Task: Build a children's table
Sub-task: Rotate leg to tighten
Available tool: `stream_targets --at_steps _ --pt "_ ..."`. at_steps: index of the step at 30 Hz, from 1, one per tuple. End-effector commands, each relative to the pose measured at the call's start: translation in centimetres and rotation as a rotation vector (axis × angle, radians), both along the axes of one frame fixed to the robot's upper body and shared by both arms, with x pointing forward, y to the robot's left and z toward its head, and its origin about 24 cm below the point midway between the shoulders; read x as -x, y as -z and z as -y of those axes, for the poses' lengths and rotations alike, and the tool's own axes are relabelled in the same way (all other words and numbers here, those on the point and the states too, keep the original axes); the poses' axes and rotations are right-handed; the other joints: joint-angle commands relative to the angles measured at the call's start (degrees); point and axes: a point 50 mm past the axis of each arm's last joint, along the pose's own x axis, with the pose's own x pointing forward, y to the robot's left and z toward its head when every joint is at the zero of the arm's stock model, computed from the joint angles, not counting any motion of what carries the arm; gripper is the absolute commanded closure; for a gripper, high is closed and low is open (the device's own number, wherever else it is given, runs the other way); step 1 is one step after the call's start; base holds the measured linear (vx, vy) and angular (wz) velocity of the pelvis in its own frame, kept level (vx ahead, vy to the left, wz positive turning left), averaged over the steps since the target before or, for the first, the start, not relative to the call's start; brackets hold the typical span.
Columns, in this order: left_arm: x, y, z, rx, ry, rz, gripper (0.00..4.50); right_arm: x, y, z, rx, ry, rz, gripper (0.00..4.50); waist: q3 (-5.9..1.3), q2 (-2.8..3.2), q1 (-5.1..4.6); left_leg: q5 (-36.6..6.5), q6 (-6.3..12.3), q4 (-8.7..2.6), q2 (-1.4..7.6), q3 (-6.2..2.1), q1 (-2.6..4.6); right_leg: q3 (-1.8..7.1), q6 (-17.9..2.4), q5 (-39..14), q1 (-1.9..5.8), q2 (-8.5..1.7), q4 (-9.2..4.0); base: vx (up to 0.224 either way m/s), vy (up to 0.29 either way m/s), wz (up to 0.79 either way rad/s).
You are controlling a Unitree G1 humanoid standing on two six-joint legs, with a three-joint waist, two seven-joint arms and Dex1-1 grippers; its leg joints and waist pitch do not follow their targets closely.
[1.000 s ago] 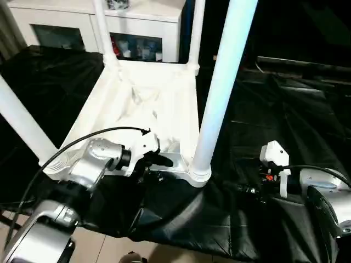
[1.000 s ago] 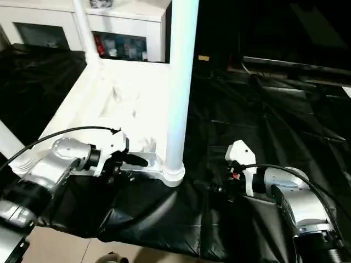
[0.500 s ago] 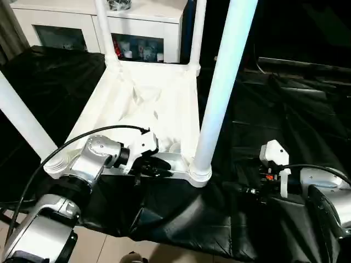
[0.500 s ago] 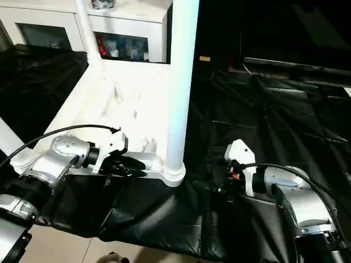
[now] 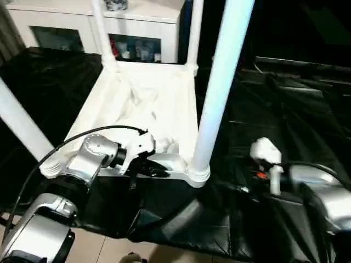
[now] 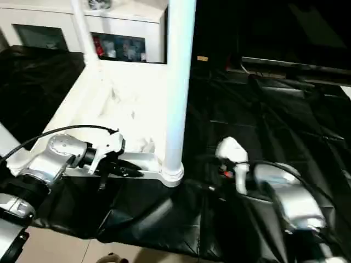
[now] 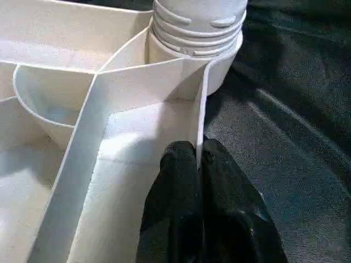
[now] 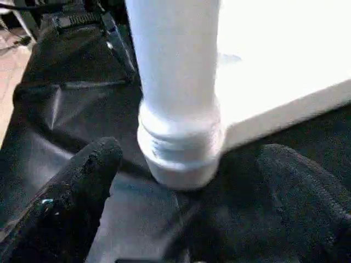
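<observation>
The children's table lies upside down on a surface draped in black sheeting (image 5: 258, 109), its white tabletop (image 5: 153, 104) showing its ribbed underside, with legs standing up from the corner sockets. Nearest the robot, the left gripper (image 7: 198, 159) is pinched tight on the thin upright wall of the tabletop's near edge, one black finger (image 7: 178, 170) inside the rim and the other outside it, just beside the near right corner socket (image 5: 198, 174). A black cable (image 5: 82, 137) arcs over the silver left forearm. From that socket rises the near right leg (image 5: 219, 82), a thick white tube with a ridged collar at its base. The right gripper (image 8: 186, 181) hangs over the black sheeting just beside this leg's base, its two fingers spread wide on either side of the collar without touching it. At the near left corner another leg (image 5: 22, 126) leans outward. Farther off, two more legs (image 5: 101, 33) stand at the far corners. Behind the table stands a white cabinet (image 5: 71, 27) with glass-fronted doors.
</observation>
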Motion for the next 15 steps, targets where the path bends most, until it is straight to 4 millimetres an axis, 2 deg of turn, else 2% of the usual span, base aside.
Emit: stream_targets --at_steps 1,3,4,7,12,13,14,15 --pt "1.0 1.0 0.0 0.026 -0.025 -0.069 4.44 -0.5 0.3 -1.1 0.009 0.0 0.012 0.0 -4.04 0.02 0.31 -11.58 0.75 -3.71 1.76 -1.25 0.3 2.67 -11.85 -10.83 2.98 -4.65 -4.44 0.0 0.0 0.0" --pt "1.3 0.9 0.3 0.051 -0.024 -0.064 4.44 -0.6 0.5 -1.7 0.001 -0.016 0.008 0.0 -4.09 0.05 0.36 -11.9 0.79 -3.64 1.89 -1.14 0.62 2.74 -12.43 -10.53 2.86 -4.58 -4.43 0.0 0.0 0.0" --pt "1.4 0.9 0.4 0.059 -0.023 -0.057 4.44 -0.8 0.6 -2.0 -0.003 -0.021 0.007 0.0 -3.94 -0.32 0.27 -11.89 1.04 -3.71 1.81 -1.04 0.47 2.76 -12.29 -10.62 2.89 -4.43 -4.61 0.0 0.0 0.0" --pt "1.8 1.0 0.8 0.076 -0.03 -0.043 4.44 -1.2 0.6 -2.6 -0.023 -0.027 0.012 0.0 -3.74 -0.51 0.45 -12.73 0.94 -3.81 1.8 -1.13 0.46 2.81 -11.01 -14.54 2.84 -4.76 -4.8 0.0 0.0 0.0" --pt "2.0 1.0 0.9 0.083 -0.047 -0.039 4.5 -1.5 0.8 -3.1 -0.017 -0.054 0.013 0.46 -3.76 -0.49 0.47 -12.81 0.76 -3.88 1.82 -1.12 0.61 2.89 -9.74 -16.21 2.67 -4.73 -4.94 0.0 0.0 0.0" --pt "2.0 0.9 0.7 0.071 -0.063 -0.026 4.5 -1.7 0.9 -3.1 0.005 -0.073 0.014 0.55 -3.74 -0.87 0.43 -12.58 0.91 -3.89 1.79 -1.06 0.53 2.9 -9.65 -15.95 2.72 -4.67 -4.97 0.0 0.0 0.0" --pt "2.0 0.9 0.7 0.071 -0.064 -0.025 4.5 -1.7 1.0 -3.1 0.007 -0.074 0.014 0.74 -3.76 -0.73 0.31 -12.24 0.97 -3.88 1.74 -1.12 0.44 2.83 -9.85 -15.58 2.75 -4.69 -4.82 0.0 0.0 0.0" --pt "2.0 0.8 0.5 0.066 -0.077 -0.016 4.5 -1.8 1.1 -3.0 0.013 -0.081 0.011 0.74 -3.77 -0.73 0.39 -12.02 1.14 -3.79 1.69 -1.03 0.48 2.89 -9.65 -15.48 2.71 -4.65 -4.84 0.0 0.0 0.0"
